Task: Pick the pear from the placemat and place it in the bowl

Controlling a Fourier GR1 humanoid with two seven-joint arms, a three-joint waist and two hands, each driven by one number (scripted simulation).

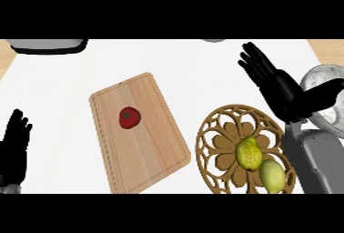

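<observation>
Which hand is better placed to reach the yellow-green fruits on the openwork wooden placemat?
Right. The black right hand hangs open beyond the rim of the openwork wooden placemat; the black left hand rests past the wooden board.

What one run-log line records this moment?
right hand: open, empty, beyond placemat | left hand: open, resting, left edge | placemat: holds two yellow-green fruits | board: tomato on it

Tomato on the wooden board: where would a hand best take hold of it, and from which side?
Probably round its middle, coming straight down from above. The tomato is round and sits alone on the flat board, with bare wood all about it, so fingers and thumb could close on opposite sides without bumping anything.
</observation>
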